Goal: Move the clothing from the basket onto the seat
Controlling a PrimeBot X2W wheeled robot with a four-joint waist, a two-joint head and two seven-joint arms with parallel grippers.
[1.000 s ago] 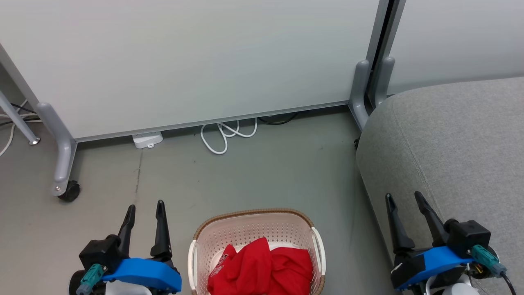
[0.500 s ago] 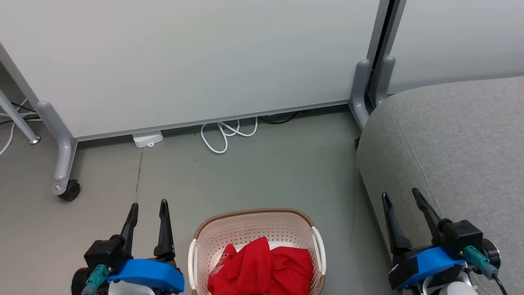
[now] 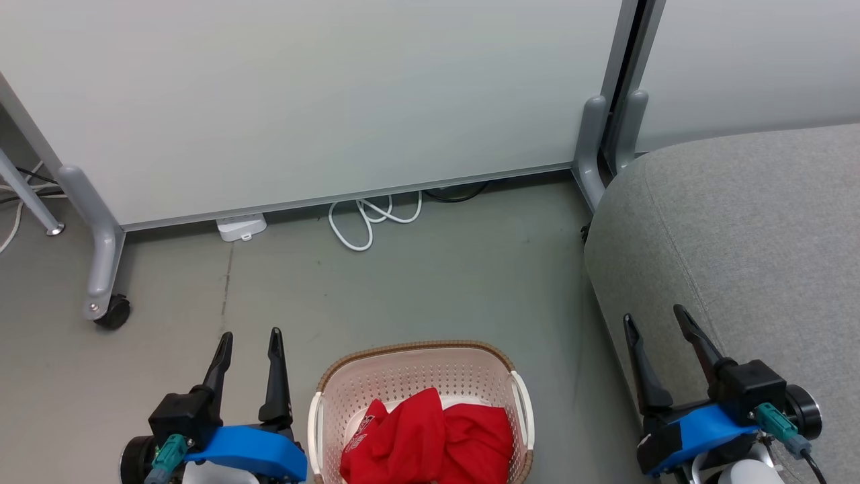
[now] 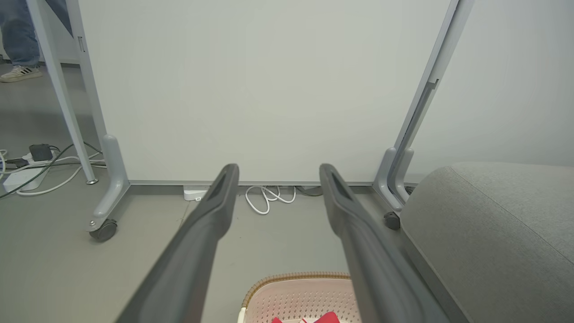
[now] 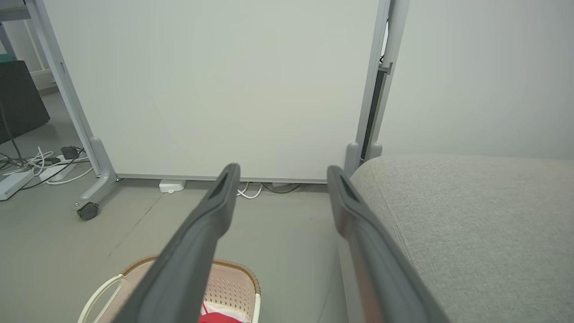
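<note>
Red clothing (image 3: 430, 444) lies bunched in the cream perforated basket (image 3: 416, 359) with a brown rim, on the floor at the bottom middle of the head view. The basket's far rim (image 4: 298, 277) shows low in the left wrist view, and the basket (image 5: 233, 282) lies bottom left in the right wrist view. The grey seat (image 3: 752, 228) stands to the basket's right. My left gripper (image 3: 249, 336) hangs open left of the basket, nothing between its fingers. My right gripper (image 3: 655, 317) is open over the seat's front left edge, empty.
White partition panels on grey wheeled legs (image 3: 101, 255) close off the back. A white cable coil (image 3: 369, 222) and a small white box (image 3: 240, 227) lie at the panel's foot. More cables and a power strip (image 4: 22, 175) lie far left. A person's foot (image 4: 18, 74) stands beyond.
The left gripper has shifted slightly right, toward the basket. The right gripper has drifted a little left and up in the head view. The clothing and basket have not moved.
</note>
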